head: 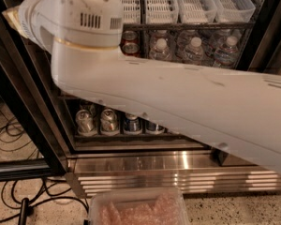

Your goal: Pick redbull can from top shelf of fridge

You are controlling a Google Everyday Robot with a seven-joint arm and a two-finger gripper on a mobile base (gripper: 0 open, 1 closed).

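Note:
My white arm (pixel 168 93) crosses the view from the right edge to its big joint (pixel 70 18) at the upper left. My gripper is only partly in view, past that joint. The fridge (pixel 178 165) stands open in front, with its ribbed steel base low in the view. The top shelf (pixel 187 3) with long white slotted trays runs along the top edge. The redbull can is not visible; the arm hides the left part of the shelves.
Water bottles (pixel 194 48) and a red cola can (pixel 129 41) stand on the rack under the trays. Silver and dark-blue cans (pixel 110 121) line the bottom rack. The black door frame (pixel 25 125) is at the left, with cables (pixel 9 130) on the floor. A clear bin (pixel 140 210) sits at the bottom.

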